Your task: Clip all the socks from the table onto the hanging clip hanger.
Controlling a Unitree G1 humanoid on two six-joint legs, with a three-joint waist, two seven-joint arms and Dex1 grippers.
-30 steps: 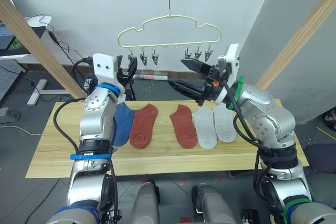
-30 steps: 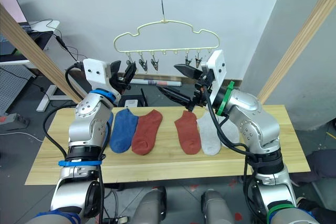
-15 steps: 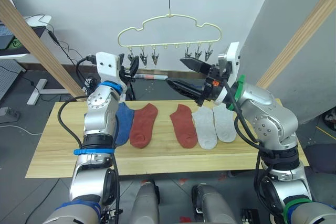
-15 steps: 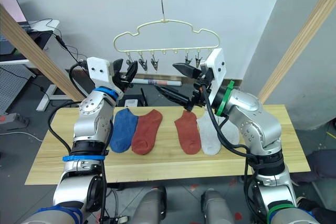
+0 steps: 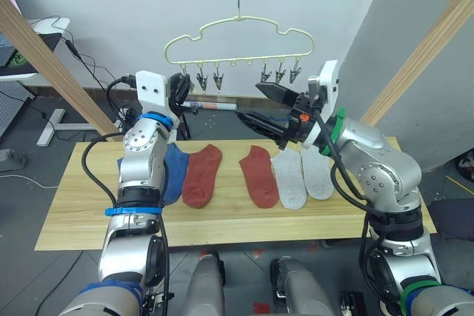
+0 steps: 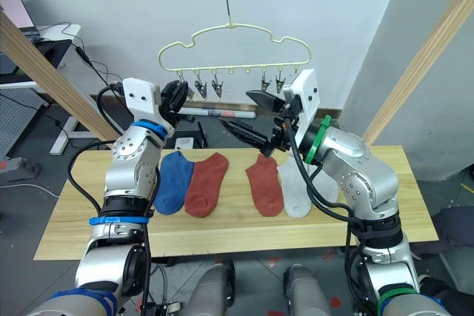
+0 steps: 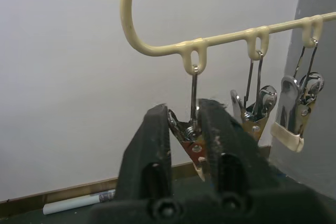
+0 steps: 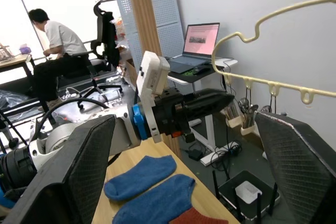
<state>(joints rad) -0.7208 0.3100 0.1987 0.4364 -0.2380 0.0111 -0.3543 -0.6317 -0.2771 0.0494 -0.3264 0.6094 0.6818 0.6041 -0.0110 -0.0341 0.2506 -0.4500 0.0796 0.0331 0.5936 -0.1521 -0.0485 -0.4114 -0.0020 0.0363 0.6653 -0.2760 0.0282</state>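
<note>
The clip hanger hangs by its hook from the top pole, with a row of metal clips below it. My left gripper is raised to the leftmost clip and is shut on it. My right gripper hovers open and empty under the right-hand clips. On the table lie socks in a row: blue, partly behind my left arm, two rust-red, and two light grey. A second blue sock lies beside the first.
Slanting wooden poles of the frame stand at both sides behind the table. A desk with a laptop is at the far left, and a person sits in the background. A white tube lies by the wall.
My left gripper has shifted slightly and closed on the leftmost clip, and the hanger has swung slightly left. The right arm and the socks have stayed put.
</note>
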